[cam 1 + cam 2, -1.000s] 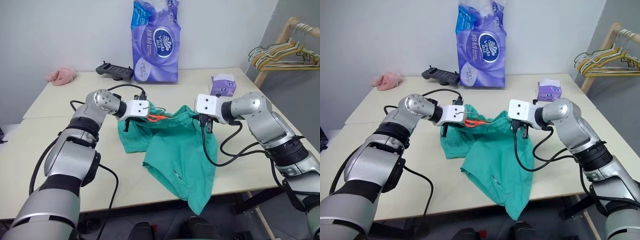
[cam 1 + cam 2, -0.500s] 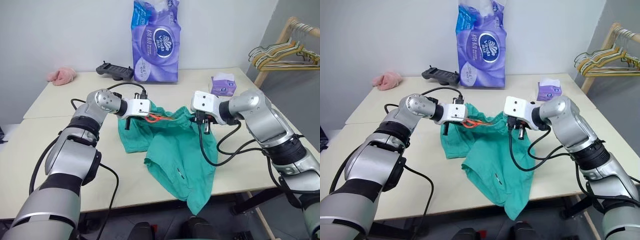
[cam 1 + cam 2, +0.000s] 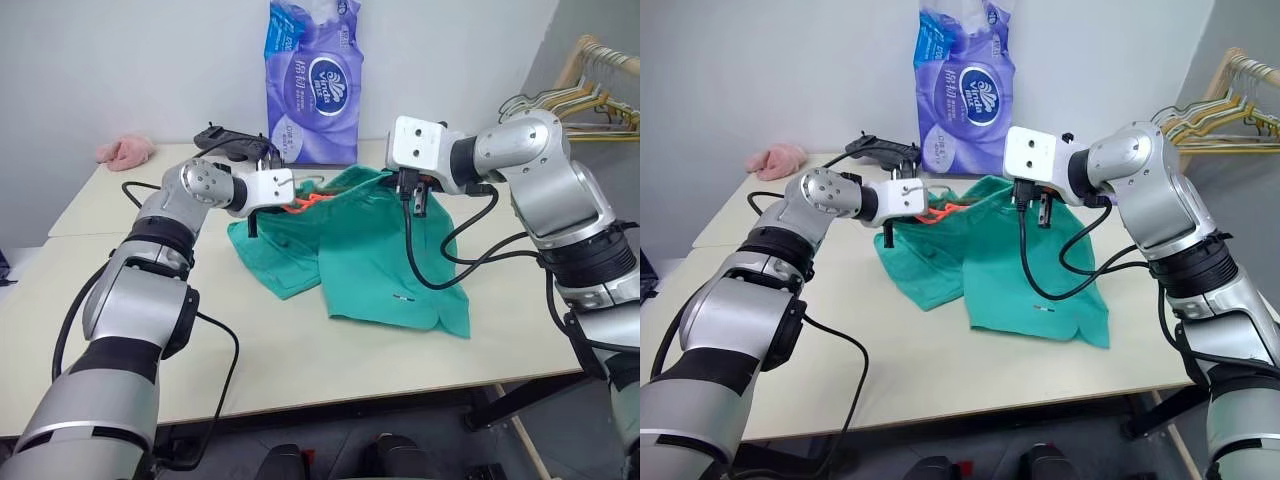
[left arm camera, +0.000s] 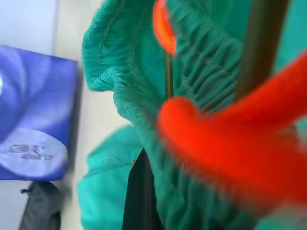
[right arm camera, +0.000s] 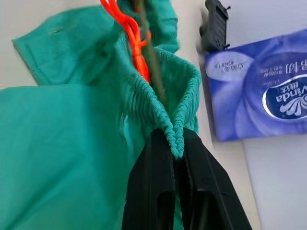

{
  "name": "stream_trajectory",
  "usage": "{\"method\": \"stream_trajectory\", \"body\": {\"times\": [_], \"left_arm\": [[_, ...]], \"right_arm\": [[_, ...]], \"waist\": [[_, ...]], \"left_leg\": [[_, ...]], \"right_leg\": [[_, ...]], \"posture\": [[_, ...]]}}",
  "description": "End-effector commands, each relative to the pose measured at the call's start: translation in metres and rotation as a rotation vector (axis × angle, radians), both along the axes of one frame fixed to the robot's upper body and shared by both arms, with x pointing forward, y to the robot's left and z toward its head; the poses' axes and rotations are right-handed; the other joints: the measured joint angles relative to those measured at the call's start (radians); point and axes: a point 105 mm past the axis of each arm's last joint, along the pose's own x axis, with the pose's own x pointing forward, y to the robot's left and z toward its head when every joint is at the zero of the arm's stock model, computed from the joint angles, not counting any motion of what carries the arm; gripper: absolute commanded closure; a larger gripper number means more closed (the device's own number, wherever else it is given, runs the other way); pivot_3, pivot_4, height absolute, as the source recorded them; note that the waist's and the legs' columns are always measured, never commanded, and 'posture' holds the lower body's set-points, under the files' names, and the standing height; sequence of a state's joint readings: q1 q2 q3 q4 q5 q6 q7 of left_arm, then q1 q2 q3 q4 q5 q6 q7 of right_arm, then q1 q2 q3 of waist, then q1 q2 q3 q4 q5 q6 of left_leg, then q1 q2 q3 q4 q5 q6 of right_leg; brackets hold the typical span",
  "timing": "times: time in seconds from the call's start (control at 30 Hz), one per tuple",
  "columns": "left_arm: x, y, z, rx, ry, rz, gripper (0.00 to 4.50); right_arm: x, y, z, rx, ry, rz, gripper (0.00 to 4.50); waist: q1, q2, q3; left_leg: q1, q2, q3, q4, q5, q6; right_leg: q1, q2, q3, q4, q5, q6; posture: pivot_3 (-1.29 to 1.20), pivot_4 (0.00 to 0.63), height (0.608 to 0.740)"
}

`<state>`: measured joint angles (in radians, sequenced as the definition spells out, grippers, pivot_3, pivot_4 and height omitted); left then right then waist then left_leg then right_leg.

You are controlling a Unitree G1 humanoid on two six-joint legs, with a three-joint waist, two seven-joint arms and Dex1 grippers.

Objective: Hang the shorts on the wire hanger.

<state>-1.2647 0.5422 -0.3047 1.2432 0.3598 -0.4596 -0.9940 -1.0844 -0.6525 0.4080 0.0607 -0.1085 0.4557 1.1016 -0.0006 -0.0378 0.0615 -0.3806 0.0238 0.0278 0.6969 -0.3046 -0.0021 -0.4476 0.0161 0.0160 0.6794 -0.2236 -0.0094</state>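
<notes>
Left eye view: 1 worktop (image 3: 300, 370), cream, carrying everything. 1 pair of teal shorts (image 3: 385, 265), waistband lifted off the surface btwn both arms, legs trailing down onto the worktop near its middle; orange drawstring (image 3: 303, 203) hangs at the waistband's left end. 1 purple tissue pack (image 3: 312, 80) upright at the back by the wall. 1 bunch of hangers (image 3: 560, 105) on a wooden rack, off to the right, well apart from the shorts. 1 black controller-like device (image 3: 235, 143) just left of the pack, 1 pink fluffy cloth (image 3: 125, 151) at far left. 2 pincers: left pincer (image 3: 262, 215) closed at the waistband by the drawstring, what it grips unclear; right pincer (image 5: 176, 143) clamped tight on the gathered waistband. 1 thin wire (image 5: 149, 57) runs inside the waistband in right wrist view.
</notes>
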Motion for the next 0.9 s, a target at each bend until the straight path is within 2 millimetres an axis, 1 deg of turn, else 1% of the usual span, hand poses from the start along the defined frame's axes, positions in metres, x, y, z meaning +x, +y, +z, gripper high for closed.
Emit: {"method": "stream_trajectory", "body": {"times": [0.03,0.1,0.23,0.4,0.53,0.57,0.63,0.73,0.9], "left_arm": [[0.0,-0.009,0.014,-0.052,-0.039,-0.032,4.5],[-0.002,-0.01,0.011,-0.055,-0.027,-0.044,4.5],[-0.002,-0.01,0.011,-0.058,-0.023,-0.047,4.5],[-0.004,-0.011,0.007,-0.048,-0.006,-0.059,4.5],[-0.006,-0.009,0.004,-0.033,0.005,-0.061,4.5],[-0.006,-0.007,0.003,-0.022,0.005,-0.059,4.5],[-0.006,-0.005,0.0,-0.006,0.01,-0.058,4.5],[-0.007,-0.005,-0.001,-0.002,0.013,-0.06,4.5],[-0.006,-0.006,-0.001,0.0,0.01,-0.063,4.5]], "right_arm": [[-0.003,0.008,-0.006,-0.008,-0.033,0.03,4.47],[0.0,0.01,-0.01,0.001,-0.032,0.018,4.47],[0.009,0.008,-0.011,0.014,-0.048,-0.017,3.38],[0.012,0.011,-0.003,0.057,-0.063,-0.031,1.59],[0.007,0.012,0.012,0.091,-0.073,-0.022,0.2],[0.005,0.011,0.017,0.099,-0.076,-0.019,0.01],[0.0,0.009,0.024,0.103,-0.075,-0.01,0.01],[-0.006,0.005,0.03,0.097,-0.061,0.0,0.01],[-0.007,-0.006,0.033,0.066,-0.063,-0.014,0.01]], "waist": [[-0.001,0.0,0.0],[-0.001,0.0,0.0],[-0.001,0.0,0.0],[-0.001,0.0,0.0],[-0.001,0.0,0.0],[-0.001,0.0,0.0],[-0.001,0.0,0.0],[0.0,0.0,0.0],[-0.001,0.0,0.0]], "left_leg": [[0.0,0.0,0.0,0.0,0.0,0.0],[0.0,0.0,0.0,0.0,0.0,0.0],[-0.001,0.001,0.0,0.0,0.0,0.0],[-0.001,0.001,0.0,0.0,0.0,0.0],[-0.001,0.001,0.0,0.0,0.0,0.0],[-0.001,0.001,0.0,0.0,0.0,0.0],[-0.001,0.001,0.0,0.0,0.0,0.0],[-0.001,0.001,0.0,0.0,0.0,0.0],[-0.001,0.001,0.0,0.0,0.0,0.0]], "right_leg": [[0.0,0.0,0.0,0.0,0.0,0.0],[-0.001,0.0,0.0,0.001,0.0,0.0],[-0.002,0.0,0.0,0.001,0.0,0.0],[-0.002,0.0,0.0,0.001,0.0,0.0],[-0.002,0.0,0.0,0.001,0.0,0.0],[-0.002,0.0,0.0,0.001,0.0,0.0],[-0.002,0.0,0.0,0.001,0.0,0.0],[-0.002,0.0,0.0,0.001,0.0,0.0],[-0.001,0.0,0.0,0.001,0.0,0.0]], "posture": [[0.02,0.0,0.74],[0.02,0.0,0.74],[0.02,0.0,0.74],[0.03,0.006,0.74],[0.02,0.008,0.74],[0.02,0.01,0.74],[0.02,0.01,0.74],[0.02,0.011,0.74],[0.02,0.013,0.74]]}}
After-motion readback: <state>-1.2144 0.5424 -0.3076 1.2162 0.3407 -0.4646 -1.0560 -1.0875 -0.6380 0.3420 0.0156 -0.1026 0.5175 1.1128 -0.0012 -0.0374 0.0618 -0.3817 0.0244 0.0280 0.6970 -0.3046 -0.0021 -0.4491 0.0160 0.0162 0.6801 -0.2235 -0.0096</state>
